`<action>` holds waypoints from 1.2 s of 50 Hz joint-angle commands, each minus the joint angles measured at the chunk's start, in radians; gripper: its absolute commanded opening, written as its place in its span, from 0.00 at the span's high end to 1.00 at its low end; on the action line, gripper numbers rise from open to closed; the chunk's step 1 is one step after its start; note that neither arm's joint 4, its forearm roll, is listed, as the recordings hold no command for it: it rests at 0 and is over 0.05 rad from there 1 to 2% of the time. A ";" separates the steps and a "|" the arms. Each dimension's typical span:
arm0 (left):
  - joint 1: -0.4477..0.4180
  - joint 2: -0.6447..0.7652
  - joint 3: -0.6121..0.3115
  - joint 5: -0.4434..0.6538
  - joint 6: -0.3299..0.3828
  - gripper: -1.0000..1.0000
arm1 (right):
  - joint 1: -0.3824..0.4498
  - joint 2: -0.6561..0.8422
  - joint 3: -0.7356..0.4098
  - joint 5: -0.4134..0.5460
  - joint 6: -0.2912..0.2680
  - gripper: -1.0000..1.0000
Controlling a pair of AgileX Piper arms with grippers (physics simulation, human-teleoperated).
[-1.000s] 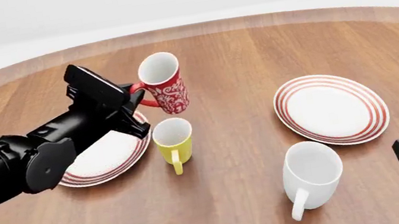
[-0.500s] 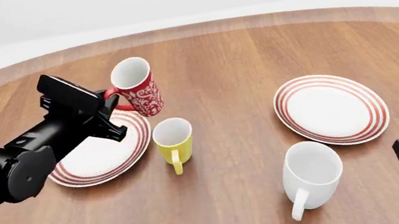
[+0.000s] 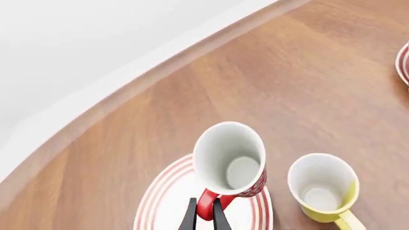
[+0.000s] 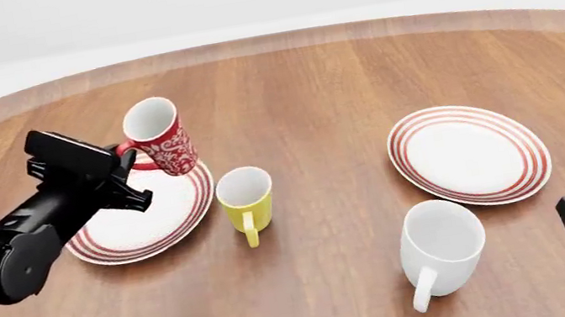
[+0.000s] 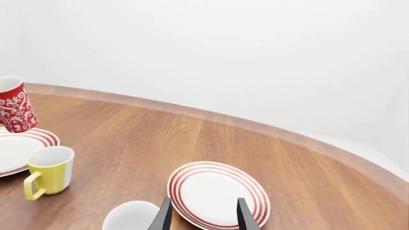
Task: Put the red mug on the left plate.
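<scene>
mugs: 3 total
red mug [image 4: 159, 136]: 1, w/ white swirl pattern
yellow mug [image 4: 246, 201]: 1, plain
white mug [image 4: 441, 246]: 1, plain, biggest of the 3
plates: 2, both white w/ red rings
left plate [image 4: 114, 238]: 1
right plate [image 4: 469, 154]: 1
arms: 2
left gripper [image 4: 128, 176]: 1
right gripper [image 5: 203, 214]: 1
table [image 4: 338, 81]: 1, wood

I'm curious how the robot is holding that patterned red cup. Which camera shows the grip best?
The left wrist view: the left gripper pinches the red mug by its handle. The front view shows the mug lifted, tilted over the left plate. The right wrist view shows only its side.
</scene>
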State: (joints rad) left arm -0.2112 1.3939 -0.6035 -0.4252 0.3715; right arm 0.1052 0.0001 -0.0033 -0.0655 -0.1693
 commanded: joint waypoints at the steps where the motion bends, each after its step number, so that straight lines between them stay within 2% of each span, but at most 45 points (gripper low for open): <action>1: 0.053 0.018 0.037 -0.060 0.010 1.00 | 0.000 0.000 0.000 -0.001 0.000 0.00; 13: 0.104 0.054 0.088 -0.150 0.051 1.00 | 0.000 0.000 0.001 -0.003 -0.003 0.00; 23: 0.151 0.093 0.104 -0.196 0.057 1.00 | 0.000 0.000 0.001 -0.003 -0.003 0.00; 60: 0.180 0.232 0.083 -0.280 0.049 1.00 | -0.001 0.000 -0.001 -0.003 0.000 0.00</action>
State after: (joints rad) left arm -0.0370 1.5927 -0.5170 -0.6767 0.4137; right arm 0.1040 0.0001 -0.0040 -0.0683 -0.1697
